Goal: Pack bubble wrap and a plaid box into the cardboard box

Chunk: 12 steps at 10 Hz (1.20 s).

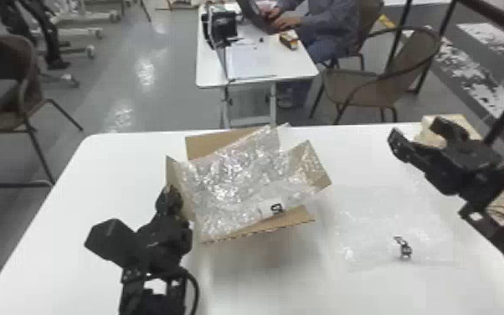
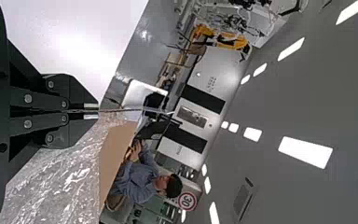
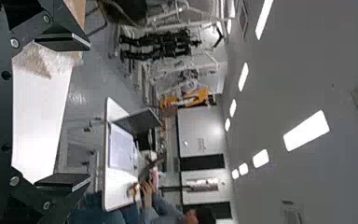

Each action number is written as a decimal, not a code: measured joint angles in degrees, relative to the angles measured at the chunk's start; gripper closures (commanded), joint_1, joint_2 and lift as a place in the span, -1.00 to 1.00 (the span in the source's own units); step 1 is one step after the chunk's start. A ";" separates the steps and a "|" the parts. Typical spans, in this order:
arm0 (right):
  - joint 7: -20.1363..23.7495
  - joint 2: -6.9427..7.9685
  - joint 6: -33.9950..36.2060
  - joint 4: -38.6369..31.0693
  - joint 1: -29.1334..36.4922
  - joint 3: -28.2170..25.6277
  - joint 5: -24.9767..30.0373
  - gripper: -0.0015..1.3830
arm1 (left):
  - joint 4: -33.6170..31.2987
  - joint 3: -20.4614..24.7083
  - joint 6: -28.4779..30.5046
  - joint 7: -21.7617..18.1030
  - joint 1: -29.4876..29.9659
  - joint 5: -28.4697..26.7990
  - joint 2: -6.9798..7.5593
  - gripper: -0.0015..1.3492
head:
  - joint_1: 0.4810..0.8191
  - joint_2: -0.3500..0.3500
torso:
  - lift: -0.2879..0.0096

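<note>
wrap (image 1: pixel 238 176) shows in two places. nearest, a loose sheet (image 1: pixel 376 218) lies flat on the table (image 1: pixel 63 234) to the right of the carton (image 1: pixel 263 228), its long axis running roughly sideways from the carton; whether it joins the rest, i cannot tell. at the carton's left side, the left hand (image 2: pixel 96 111) is clenched, its fingers pinched together on what looks like the upright left flap (image 1: pixel 176 171). the main heap of wrap sags over the carton's mouth, with one end rising toward the far flap (image 1: pixel 215 142) and another against the right side.

beyond and well to the right of the carton, the right hand (image 3: pixel 90 111) is raised and empty, its two fingers spread wide. just past it, farthest of all from the carton, sits a pale block (image 1: pixel 466 123), probably the plaid box, though its pattern is too blurred to be sure.

the next move turns on this: the block lies on the far side of the right hand from the carton, and that hand is much the nearer. i judge it is the one to fetch, going outward first and then back left over the carton, while the left hand steadies the flap. the springy wrap may need pressing down, or the block could ride high.
</note>
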 measured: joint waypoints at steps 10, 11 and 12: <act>2.42 6.77 -19.47 16.12 10.03 -29.42 4.71 -0.59 | 0.11 0.40 -0.61 0.00 1.03 1.40 0.48 0.80 | 0.27 -0.89 | 0.19; 2.51 6.55 -16.83 17.80 8.76 -29.74 4.58 -0.58 | 0.16 0.39 -0.66 0.00 1.03 1.44 0.48 0.80 | 0.27 -0.90 | 0.19; 2.50 5.60 -13.25 18.87 7.22 -29.83 5.51 -0.58 | 0.22 0.36 -0.70 0.00 1.03 1.51 0.48 0.80 | 0.27 -0.91 | 0.19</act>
